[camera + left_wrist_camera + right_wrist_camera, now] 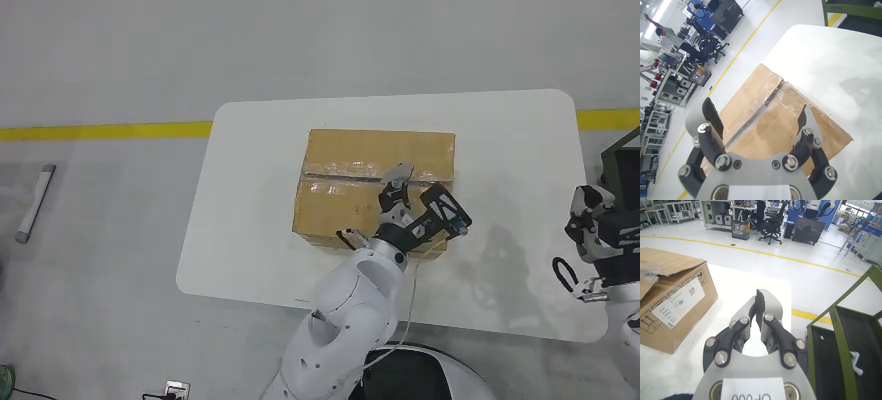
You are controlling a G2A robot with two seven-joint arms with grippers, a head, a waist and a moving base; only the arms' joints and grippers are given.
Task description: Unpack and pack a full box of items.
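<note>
A white table (250,200) with rounded corners stands on a pale floor. A yellow line (100,130) on the floor meets its left and right edges near the far corners. A grey tube (33,203) lies well off its left edge. A green rack (840,332) stands beside its right edge, holding a white part (856,362). Beyond the line stand a chair (771,224) and a black cabinet (807,228).

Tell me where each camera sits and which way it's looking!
Top view: above the arms, looking down at the table and cardboard box; both arms show.
Left wrist view: on the left arm, looking down over its open left end effector at the box's taped top.
Right wrist view: on the right arm, looking across the table past its shut right end effector toward a green cart.
Shared: all see the box.
</note>
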